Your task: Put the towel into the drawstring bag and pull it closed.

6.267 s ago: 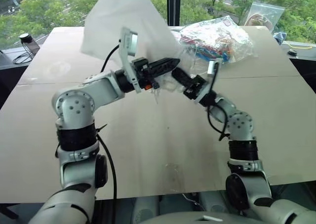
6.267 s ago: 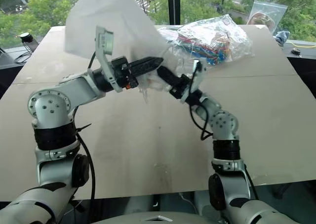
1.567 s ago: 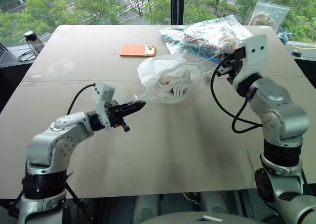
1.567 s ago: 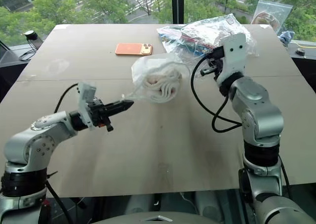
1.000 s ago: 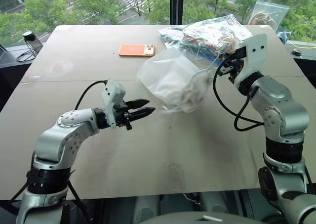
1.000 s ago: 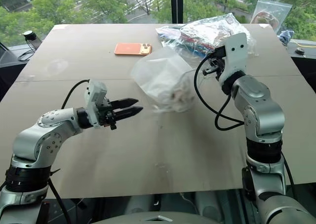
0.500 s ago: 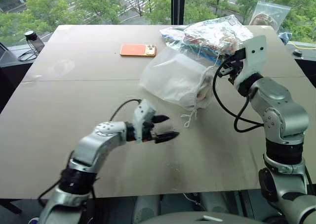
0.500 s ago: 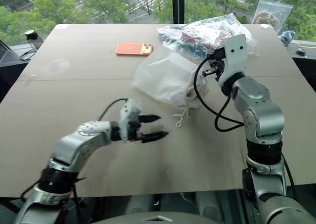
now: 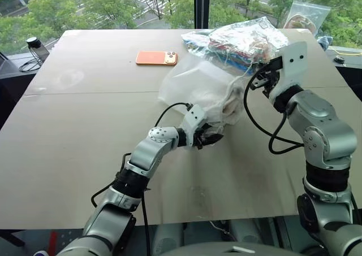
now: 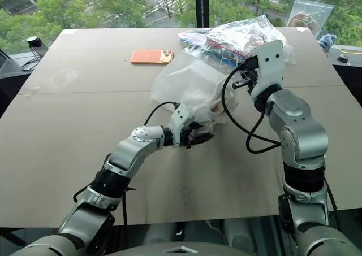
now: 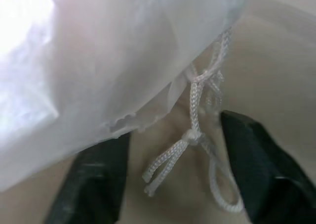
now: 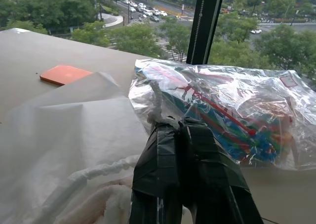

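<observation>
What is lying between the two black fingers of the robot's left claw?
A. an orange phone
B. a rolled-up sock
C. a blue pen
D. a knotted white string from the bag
D. In the left wrist view, the knotted white cord hanging from the drawstring bag lies between the open fingers of the left claw, not yet pinched.

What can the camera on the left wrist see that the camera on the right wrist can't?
Left wrist view alone: the knotted white cord lying between the open left gripper. Right wrist view alone: the orange phone, the clear bag of colourful things, trees outside, and the shut right gripper. Both share the milky drawstring bag and the tan table.
</observation>
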